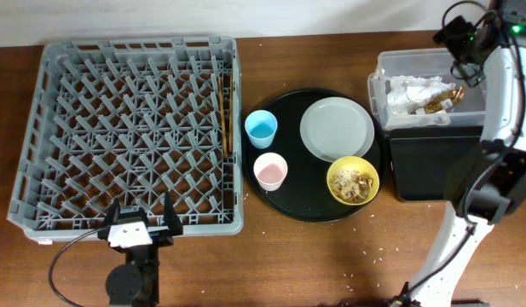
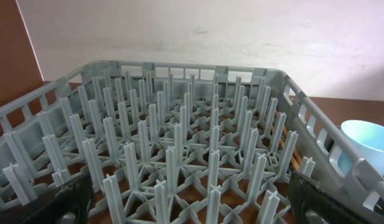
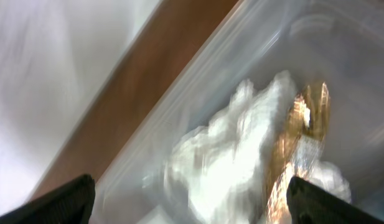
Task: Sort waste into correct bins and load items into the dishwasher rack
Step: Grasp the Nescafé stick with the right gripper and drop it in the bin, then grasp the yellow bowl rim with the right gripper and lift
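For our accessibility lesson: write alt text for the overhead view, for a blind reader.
A grey dish rack sits beside a round black tray holding a white plate, blue cup, pink cup and yellow bowl of scraps. A clear tub past the tray holds napkins and a gold wrapper.

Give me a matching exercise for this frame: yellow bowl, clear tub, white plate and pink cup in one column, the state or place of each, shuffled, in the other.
Things:
1. yellow bowl
2. clear tub
3. white plate
4. pink cup

States or places:
A. holds napkins and a gold wrapper
B. holds food scraps
C. lies bare on the round tray
D. stands upright next to the blue cup

Pairs: 1-B, 2-A, 3-C, 4-D
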You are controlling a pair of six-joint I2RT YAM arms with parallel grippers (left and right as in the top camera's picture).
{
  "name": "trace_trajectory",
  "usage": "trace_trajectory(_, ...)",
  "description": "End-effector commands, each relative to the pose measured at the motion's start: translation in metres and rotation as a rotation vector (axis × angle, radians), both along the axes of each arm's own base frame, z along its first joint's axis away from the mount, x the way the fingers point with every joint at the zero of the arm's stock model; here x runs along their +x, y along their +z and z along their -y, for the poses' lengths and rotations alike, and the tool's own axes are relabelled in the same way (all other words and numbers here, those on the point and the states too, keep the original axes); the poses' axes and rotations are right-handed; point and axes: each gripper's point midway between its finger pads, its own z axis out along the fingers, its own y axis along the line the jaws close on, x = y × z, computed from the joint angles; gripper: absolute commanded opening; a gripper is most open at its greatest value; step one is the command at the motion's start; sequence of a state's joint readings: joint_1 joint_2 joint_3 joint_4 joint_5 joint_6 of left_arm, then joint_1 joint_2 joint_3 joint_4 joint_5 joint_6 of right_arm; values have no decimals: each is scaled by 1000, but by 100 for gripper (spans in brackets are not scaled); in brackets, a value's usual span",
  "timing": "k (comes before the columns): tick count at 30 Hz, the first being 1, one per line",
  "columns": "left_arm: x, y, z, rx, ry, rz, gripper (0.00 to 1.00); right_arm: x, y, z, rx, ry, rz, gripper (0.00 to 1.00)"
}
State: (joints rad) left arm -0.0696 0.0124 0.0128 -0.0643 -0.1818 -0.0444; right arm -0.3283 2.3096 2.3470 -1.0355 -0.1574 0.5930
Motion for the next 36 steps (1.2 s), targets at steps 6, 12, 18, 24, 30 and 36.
trace_trajectory(6,0,-1,0,15,-4,-2,99,-136,59,-241,-106,740,-268,89)
trace_trajectory(12,0,-1,0,15,-4,-2,99,-213,-101,-273,-124,769,-670,59)
trace_trajectory(18,0,-1,0,15,-4,-2,99,-237,-154,-283,-206,825,-690,25)
trace_trajectory(24,0,-1,0,15,-4,-2,99,-236,-150,-283,-242,833,-694,38)
trace_trajectory(30,0,-1,0,15,-4,-2,99,-225,-140,-288,-238,810,-658,20)
trace_trajectory(36,0,-1,0,15,-4,-2,99,-225,-121,-288,-241,828,-667,4)
